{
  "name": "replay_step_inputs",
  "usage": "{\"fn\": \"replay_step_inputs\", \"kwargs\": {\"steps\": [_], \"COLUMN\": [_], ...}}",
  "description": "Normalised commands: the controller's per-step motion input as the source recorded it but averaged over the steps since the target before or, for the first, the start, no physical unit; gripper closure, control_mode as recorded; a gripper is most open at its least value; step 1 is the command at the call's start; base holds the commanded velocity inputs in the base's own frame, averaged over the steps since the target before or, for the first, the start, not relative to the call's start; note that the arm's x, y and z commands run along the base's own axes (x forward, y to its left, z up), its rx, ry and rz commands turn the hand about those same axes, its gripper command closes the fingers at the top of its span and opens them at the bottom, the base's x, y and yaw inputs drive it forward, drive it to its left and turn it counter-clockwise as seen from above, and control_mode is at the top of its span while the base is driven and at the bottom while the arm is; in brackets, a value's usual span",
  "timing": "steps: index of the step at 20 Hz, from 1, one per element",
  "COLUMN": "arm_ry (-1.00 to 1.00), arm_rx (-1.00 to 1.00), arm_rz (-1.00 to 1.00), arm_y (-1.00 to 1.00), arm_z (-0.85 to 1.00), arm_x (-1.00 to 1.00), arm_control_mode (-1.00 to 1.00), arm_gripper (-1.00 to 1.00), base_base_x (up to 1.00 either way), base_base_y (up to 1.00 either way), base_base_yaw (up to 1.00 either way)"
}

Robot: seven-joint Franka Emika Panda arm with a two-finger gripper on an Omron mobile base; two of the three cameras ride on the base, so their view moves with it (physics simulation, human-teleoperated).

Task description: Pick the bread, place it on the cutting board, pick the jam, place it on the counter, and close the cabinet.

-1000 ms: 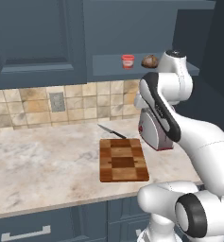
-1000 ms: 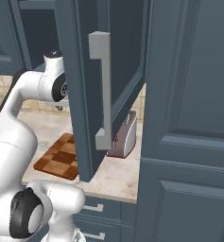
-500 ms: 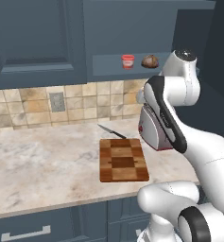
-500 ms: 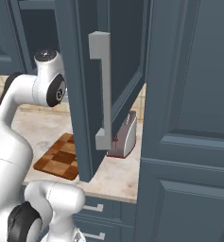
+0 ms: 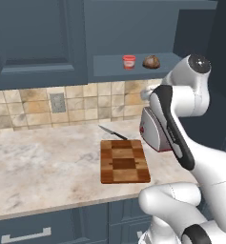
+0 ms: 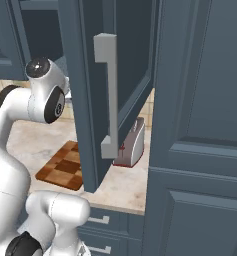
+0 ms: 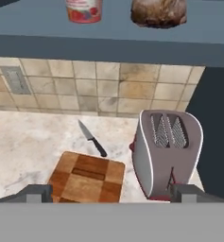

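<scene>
I see the bread point(image 5: 151, 62) on the shelf inside the open cabinet point(image 6: 90, 95), just beside the jam point(image 5: 129, 61). The two sit near each other but do not touch. In my hand view the jam point(image 7: 84, 9) and the bread point(image 7: 159, 11) are up at the top, so my hand looks forward and down at the worktop.

My pincer point(image 7: 111, 193) is wide, with nothing in it. The two tips stand far apart at the bottom of the hand view.

The board point(image 5: 124, 161) lies flat on the worktop point(image 5: 43, 167), close to the front edge. Nothing is on it. A knife point(image 5: 112, 132) lies just behind the board, toward the wall. A toaster point(image 5: 154, 131) stands near the board's back right corner.

So I think nothing is done yet. The bread must go on the board first. Then the jam must come down to the worktop. Last, the cabinet door must be shut; in the right view it sticks far out, with its long silver handle point(image 6: 107, 95) facing me.

I think my next move is to lift the hand up to the shelf and close on the bread. I must take care not to bump the jam, since it is so close
</scene>
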Motion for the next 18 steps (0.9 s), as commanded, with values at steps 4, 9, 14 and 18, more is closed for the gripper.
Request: {"fn": "replay_step_inputs", "kwargs": {"steps": [4, 9, 14, 18], "arm_ry": [-0.15, -0.09, -0.01, 0.0], "arm_rx": [0.0, 0.0, 0.0, 0.0], "arm_rz": [0.0, 0.0, 0.0, 0.0], "arm_y": [-0.08, -0.07, 0.0, 0.0], "arm_z": [0.31, 0.37, 0.52, 0.61], "arm_x": [-0.12, -0.1, -0.02, 0.0], "arm_control_mode": [-1.0, -1.0, -1.0, -1.0], "arm_gripper": [-1.0, -1.0, -1.0, -1.0], "base_base_x": [0.0, 0.0, 0.0, 0.0], "base_base_y": [0.0, 0.0, 0.0, 0.0], "base_base_yaw": [0.0, 0.0, 0.0, 0.0]}}
